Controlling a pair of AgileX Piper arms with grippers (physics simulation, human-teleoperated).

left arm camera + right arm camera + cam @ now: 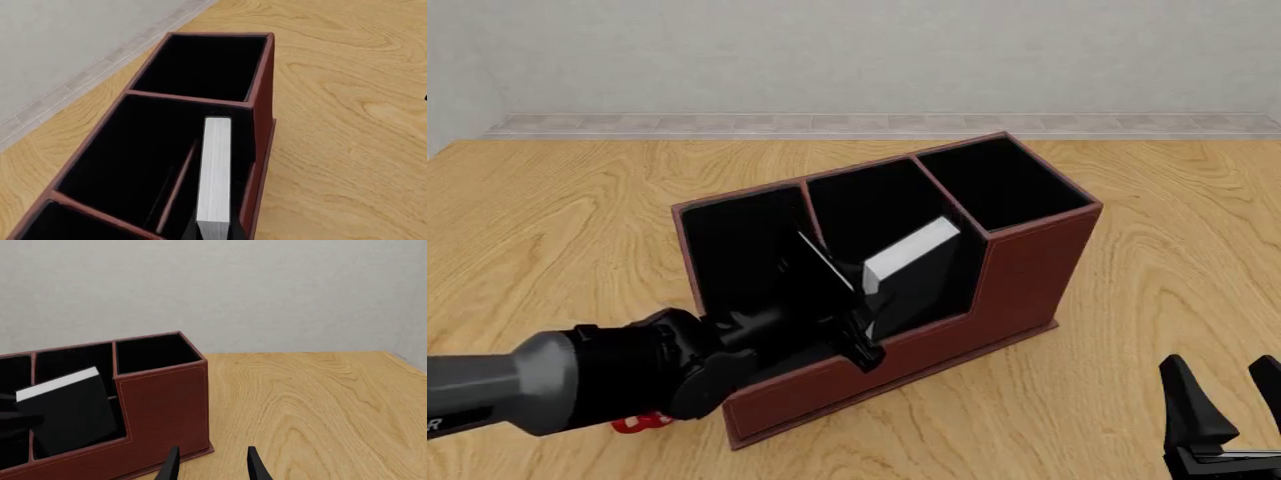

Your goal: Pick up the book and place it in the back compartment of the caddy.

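Note:
The black book (pixel 910 262) with white page edges (pixel 215 175) is tilted, with its lower part inside the caddy's (pixel 1034 270) low-walled compartment (pixel 245 145), between a thin divider and the cut-down wall (pixel 941 350). My left gripper (pixel 861 305) is shut on the book's lower end and reaches over the caddy from the left. In the right wrist view, the book (pixel 67 412) leans behind the low wall of the caddy (pixel 163 405). My right gripper (pixel 1228 395) is open and empty, low at the near right, apart from the caddy; its fingers also show in the right wrist view (pixel 255 465).
A small red object (pixel 634 425) shows under my left arm at the near left, mostly hidden. The caddy's one tall cell stands at its far right end. The table's far edge meets a grey wall.

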